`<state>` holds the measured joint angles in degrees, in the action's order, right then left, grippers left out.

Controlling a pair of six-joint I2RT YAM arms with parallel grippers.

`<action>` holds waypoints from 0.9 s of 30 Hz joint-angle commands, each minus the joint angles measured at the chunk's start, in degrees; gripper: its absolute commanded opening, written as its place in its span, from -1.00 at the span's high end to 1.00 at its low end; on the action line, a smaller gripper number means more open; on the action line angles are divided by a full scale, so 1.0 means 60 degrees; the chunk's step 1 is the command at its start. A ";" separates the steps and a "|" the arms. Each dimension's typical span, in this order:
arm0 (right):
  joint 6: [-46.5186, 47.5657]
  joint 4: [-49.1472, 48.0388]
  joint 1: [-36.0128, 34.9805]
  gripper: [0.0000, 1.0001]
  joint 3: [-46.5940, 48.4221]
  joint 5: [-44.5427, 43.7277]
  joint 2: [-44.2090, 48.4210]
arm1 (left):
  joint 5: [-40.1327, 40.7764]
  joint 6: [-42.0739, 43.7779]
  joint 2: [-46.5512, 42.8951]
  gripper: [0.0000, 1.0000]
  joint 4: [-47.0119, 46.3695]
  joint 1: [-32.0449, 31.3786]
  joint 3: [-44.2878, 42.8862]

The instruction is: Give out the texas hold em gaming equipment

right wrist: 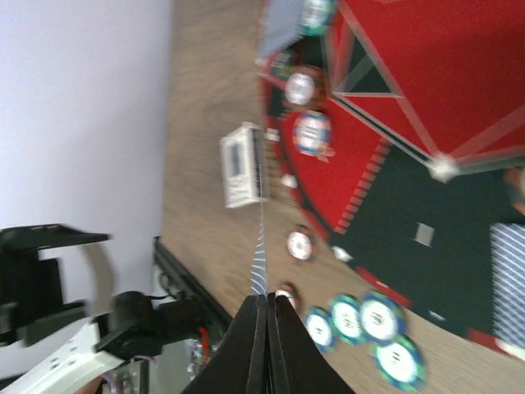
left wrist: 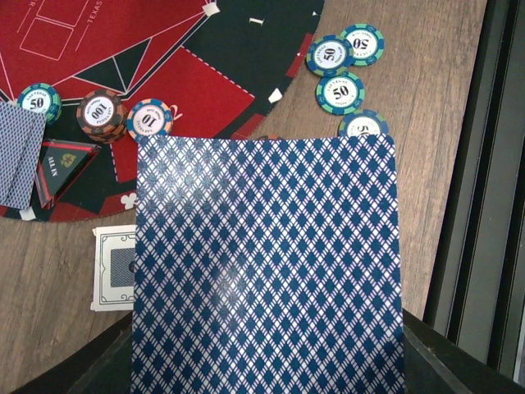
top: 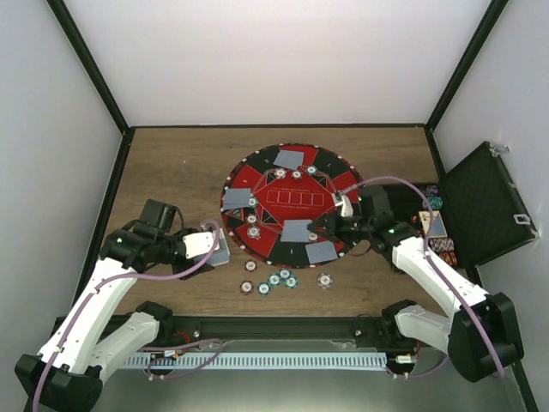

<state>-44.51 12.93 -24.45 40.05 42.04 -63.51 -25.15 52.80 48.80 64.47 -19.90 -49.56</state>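
**A card in each arm at the rim of the round mat**

At the left, the left fingers (top: 207, 244) are held apart by a blue-backed card (left wrist: 267, 263). It is a stiff rectangle printed with a fine blue-and-white diamond lattice, and a soft sheen runs across it. It is held above the wood-grain bench (top: 171, 172), just off the mat's left rim. Below it on the wood lies a small deck (left wrist: 113, 268), squared up, its top card white-bordered.

Towards the middle, loose chips (top: 274, 281) sit on bare wood in front of the mat. They are flat discs with striped green, blue and red edges, and several have white centres marked 50.

The mat (top: 292, 199) is a large circle of red and black wedges with a dotted white edge. Three flat cards (top: 291, 159) lie on it near the rim, well apart from one another. A few mat chips (top: 296, 174) rest between them.

At the mat's right side, the right fingers (right wrist: 283, 349), smooth black wedges, are closed flat against each other. They pinch a second card (right wrist: 259, 263), seen edge-on as a thin striped line.

At the far right a black case (top: 485, 202) stands open, its lid lining quilted.
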 commanded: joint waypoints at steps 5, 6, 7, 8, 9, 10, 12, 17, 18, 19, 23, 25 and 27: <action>0.1230 0.1868 0.1178 0.99 -0.1413 -0.0679 0.0422 | -0.0087 0.0178 -0.0018 0.81 0.0047 0.0022 -0.0034; 0.1317 0.1963 0.1211 0.99 -0.1438 -0.0842 0.0388 | -0.0074 0.0191 -0.0028 0.81 0.0051 0.0028 -0.0031; 0.1412 0.2064 0.1225 0.99 -0.1435 -0.1042 0.0314 | -0.0054 0.0191 -0.0032 0.81 0.0044 0.0025 -0.0029; 0.1482 0.2159 0.1239 0.99 -0.1421 -0.1231 0.0224 | -0.0057 0.0204 -0.0032 0.81 0.0050 0.0021 -0.0005; 0.1583 0.2233 0.1254 0.99 -0.1397 -0.1380 0.0117 | -0.0057 0.0207 -0.0032 0.81 0.0048 0.0021 0.0002; 0.1645 0.2257 0.1268 0.99 -0.1368 -0.1515 -0.0004 | -0.0068 0.0209 -0.0032 0.81 0.0051 0.0028 0.0010; 0.1781 0.2303 0.1286 0.99 -0.1324 -0.1827 -0.0250 | -0.0085 0.0208 -0.0032 0.81 0.0050 0.0023 0.0023; 0.1898 0.2299 0.1320 0.99 -0.1040 -0.2448 -0.1094 | -0.0100 0.0231 -0.0021 0.81 0.0066 0.0021 0.0015; 0.1873 0.2293 0.1315 0.98 -0.0954 -0.2621 -0.1265 | -0.0108 0.0236 -0.0011 0.81 0.0057 0.0028 0.0002; 0.1855 0.2331 0.1322 0.97 -0.0863 -0.2891 -0.1389 | -0.0122 0.0238 0.0004 0.81 0.0076 0.0022 -0.0029; 0.1912 0.2669 0.1310 0.69 -0.0530 -0.3756 -0.1811 | -0.0199 0.0223 0.0041 0.81 0.0137 0.0021 -0.0145; 0.1852 0.2795 0.1314 0.45 -0.0382 -0.4042 -0.1747 | -0.0202 0.0237 0.0028 0.81 0.0165 0.0021 -0.0148; 0.1789 0.2879 0.1309 0.14 -0.0185 -0.4212 -0.1562 | -0.0203 0.0275 0.0022 0.81 0.0153 0.0021 -0.0116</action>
<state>-33.89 28.18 -17.04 35.22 22.06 -74.22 -24.91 53.04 49.21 65.14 -19.90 -49.56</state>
